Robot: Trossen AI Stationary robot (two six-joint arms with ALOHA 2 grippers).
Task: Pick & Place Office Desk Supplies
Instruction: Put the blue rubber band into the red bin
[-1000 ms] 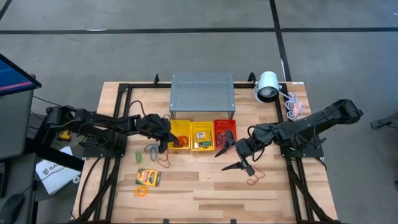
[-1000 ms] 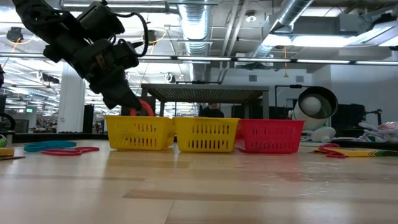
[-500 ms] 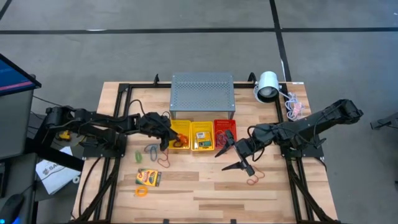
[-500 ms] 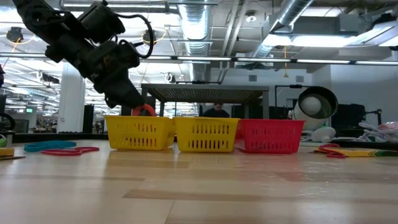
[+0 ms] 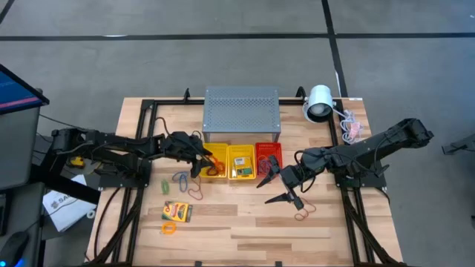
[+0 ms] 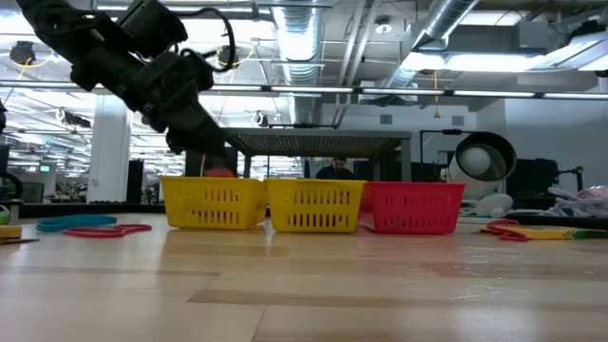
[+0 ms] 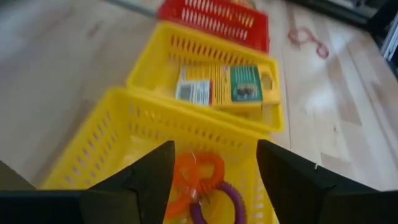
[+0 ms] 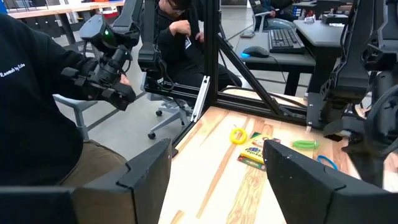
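Opened since a second ago: left gripper (image 5: 202, 162), fingers (image 7: 149, 180) now apart over the leftmost yellow basket (image 7: 93, 155), holding nothing. Dropped from it into that basket: orange band loop (image 7: 196, 177), its top still above the basket rim, directly between and just below the fingers, touching a purple band loop (image 7: 214, 202) beside it. Raised a little in the low view too, clear of the basket rim (image 6: 214, 180), with only a sliver of orange showing above the rim.

Nearest the front edge of the surface (image 5: 245, 230): a small yellow-orange loop (image 5: 169, 228), and just behind it a yellow-and-green card box (image 5: 177, 212), both well apart from the left gripper. Farther in, left of the baskets: a green loop (image 5: 165, 185), a blue loop (image 5: 180, 179) and a red loop (image 5: 196, 192), near the left gripper but not touched.

On the right side: right gripper (image 5: 284, 187), fingers spread, empty, hanging over bare wood in front of the red basket (image 5: 268, 160); a red loop (image 5: 303, 215) just beside the base of one finger, not touching.

In the middle yellow basket (image 5: 241, 162): another yellow-and-green card box (image 7: 224, 87), lying flat. Some thin loops in the red basket, colours hard to tell.

Behind the baskets: grey perforated metal box (image 5: 241, 113); to its right a white lamp (image 5: 320, 102).
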